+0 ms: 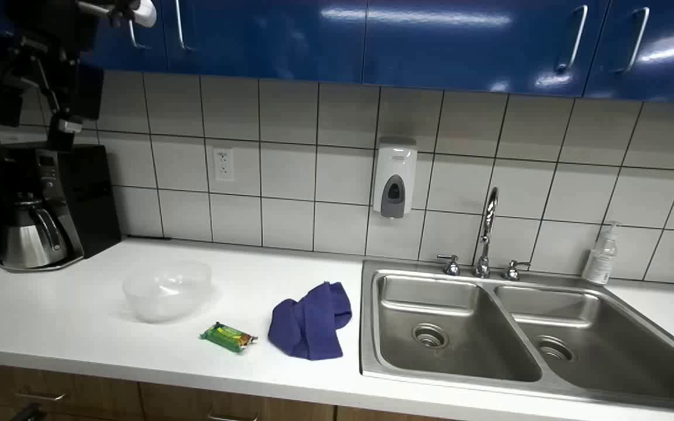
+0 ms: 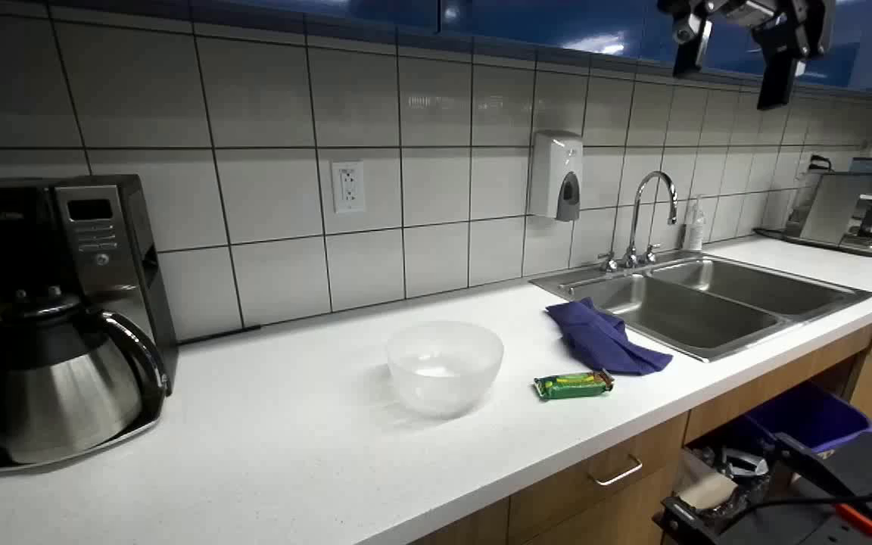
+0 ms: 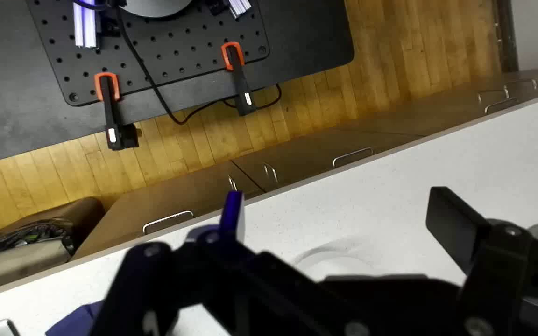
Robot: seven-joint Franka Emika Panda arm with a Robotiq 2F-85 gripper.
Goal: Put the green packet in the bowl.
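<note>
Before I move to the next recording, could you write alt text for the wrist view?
An open, empty gripper hangs over a white counter, partly hiding a translucent bowl. Part of a purple cloth shows at lower left. Beyond the counter's edge, toward the top, are cabinet fronts, a wooden floor and a black table with two clamps.

Open air above the counter
</note>
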